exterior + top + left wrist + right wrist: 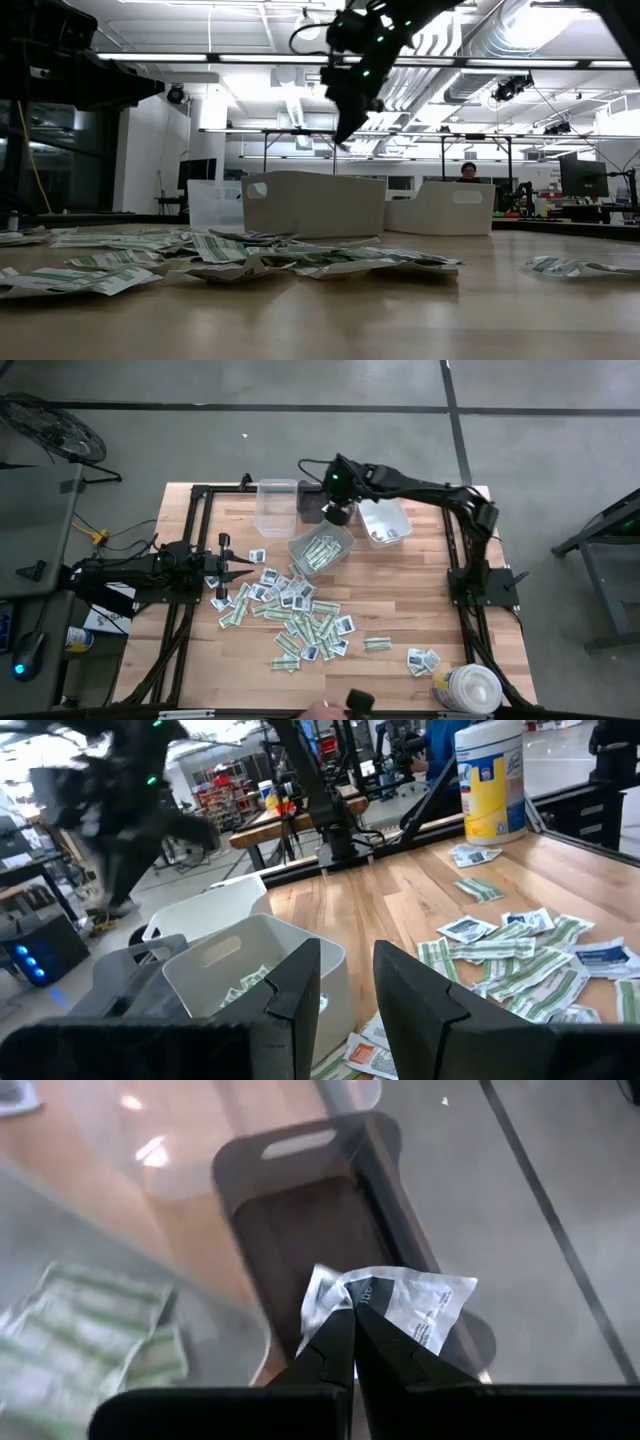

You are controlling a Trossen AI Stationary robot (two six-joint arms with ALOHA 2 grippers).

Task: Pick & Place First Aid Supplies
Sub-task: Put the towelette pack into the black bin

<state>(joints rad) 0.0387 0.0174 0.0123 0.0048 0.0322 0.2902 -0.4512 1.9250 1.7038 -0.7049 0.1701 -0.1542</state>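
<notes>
The first aid supplies (290, 610) lie in a loose pile of green-and-white strips and white squarish packets on the wooden table, between the two arms. My right gripper (338, 515) reaches over the bins at the far side. It is shut on one white packet with dark print (410, 1305), above a dark bin (300, 1210). My left gripper (245, 570) waits at the pile's left edge, level and open, with nothing between its fingers (300, 990). My right gripper pinches the white packet between its two fingertips at one crumpled edge (345, 1292). The fingers slant downward from the table's right. The packet sticks out beyond the fingertips, lifted clear above the dark bin.
A light grey bin (320, 550) holding green strips stands beside the dark bin, with an empty clear bin (277, 505) far left of it and a white bin (385, 520) to the right. A round white tub (470, 688) stands near right. A person's hand (325, 710) shows at the near edge.
</notes>
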